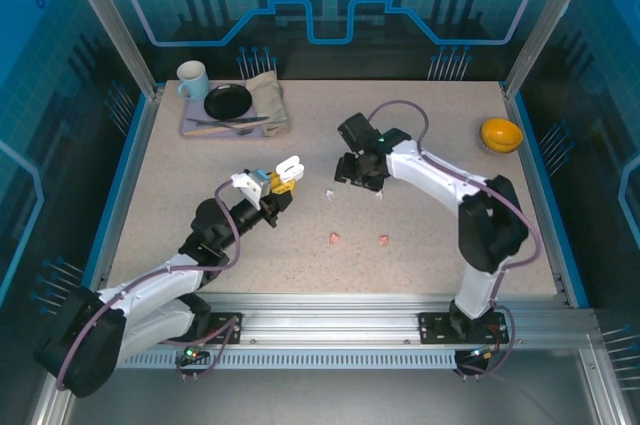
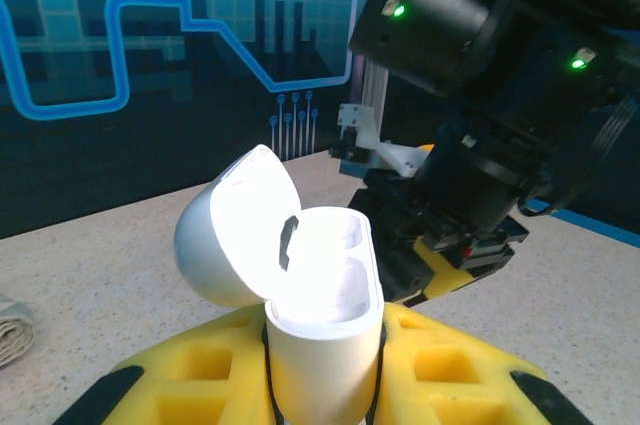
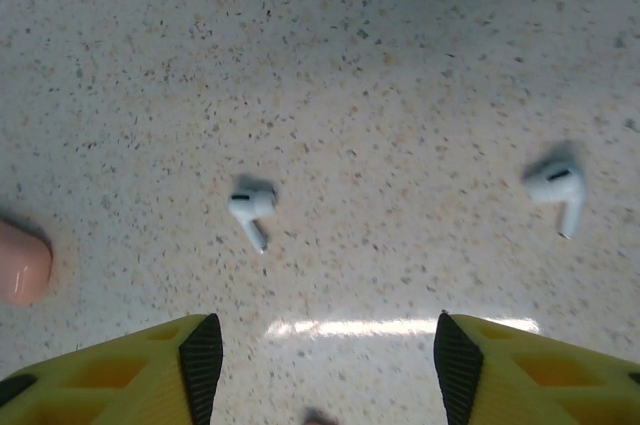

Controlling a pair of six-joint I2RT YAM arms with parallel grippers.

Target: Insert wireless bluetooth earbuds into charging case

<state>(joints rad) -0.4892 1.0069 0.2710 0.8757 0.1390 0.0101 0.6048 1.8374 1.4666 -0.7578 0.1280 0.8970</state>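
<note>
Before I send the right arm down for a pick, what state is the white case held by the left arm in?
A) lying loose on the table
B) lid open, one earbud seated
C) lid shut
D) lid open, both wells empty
D: the white case in the left gripper has its lid flipped back and both wells bare, and two white earbuds lie on the table.
</note>
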